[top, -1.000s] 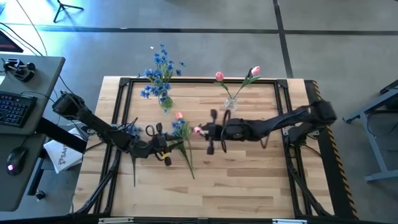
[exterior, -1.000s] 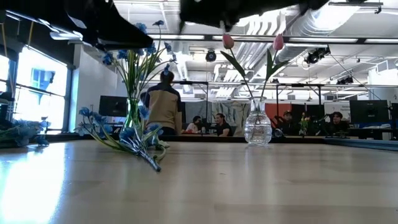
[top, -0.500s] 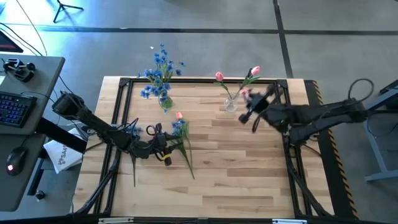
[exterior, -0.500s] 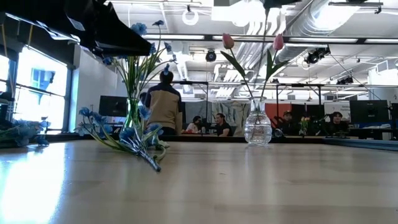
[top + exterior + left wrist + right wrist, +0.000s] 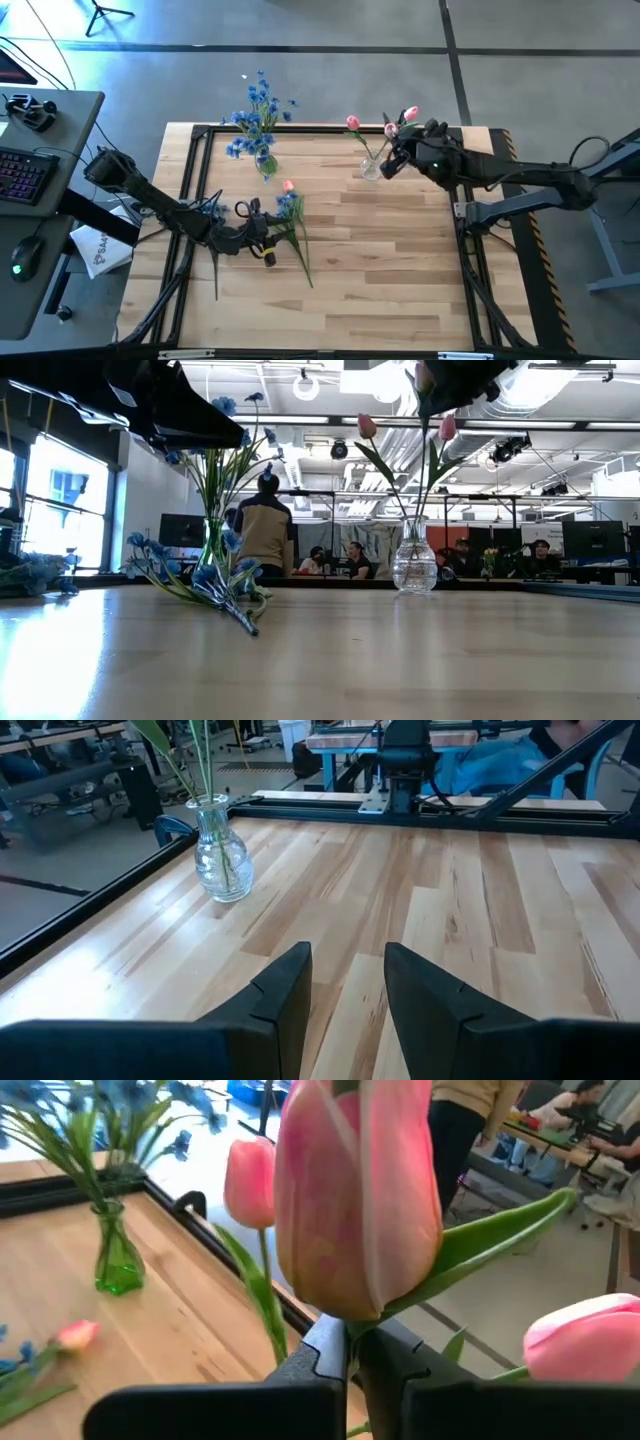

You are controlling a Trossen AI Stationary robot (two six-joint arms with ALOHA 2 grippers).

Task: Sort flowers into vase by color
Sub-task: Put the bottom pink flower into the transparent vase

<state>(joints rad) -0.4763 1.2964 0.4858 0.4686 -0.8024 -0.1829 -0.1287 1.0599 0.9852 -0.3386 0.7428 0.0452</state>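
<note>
A green vase (image 5: 266, 166) near the far edge holds blue-blossom stems (image 5: 258, 110). A clear vase (image 5: 370, 168) to its right holds two pink tulips (image 5: 352, 122) and shows in the low view (image 5: 414, 560). More blue stems and one pink bud (image 5: 288, 187) lie flat on the table middle (image 5: 295, 235). My right gripper (image 5: 397, 152) is above the clear vase, shut on a third pink tulip (image 5: 355, 1210). My left gripper (image 5: 262, 238) stands open (image 5: 345, 985) beside the lying stems and touches nothing. My right gripper pinches the pink tulip's stem just under the bud (image 5: 350, 1328) between its two fingers (image 5: 320, 1355). The tulip is lifted clear, bud (image 5: 424, 378) on top, and its stem hangs down toward the clear vase's neck. Whether the stem's end is inside the vase cannot be told.
A black frame (image 5: 200, 135) runs around the wooden table top. Bare wood lies on the near half and right of the lying flowers (image 5: 400, 260). A desk with keyboard and mouse stands off the table's left (image 5: 25, 170). People sit and stand in the room beyond (image 5: 262, 525).
My right gripper, shut on the pink tulip, has risen from the table middle and swung toward the far right, ending over the clear vase; it has turned about on the way. The tulip is lifted clear and travelled with it. The left arm kept still.
</note>
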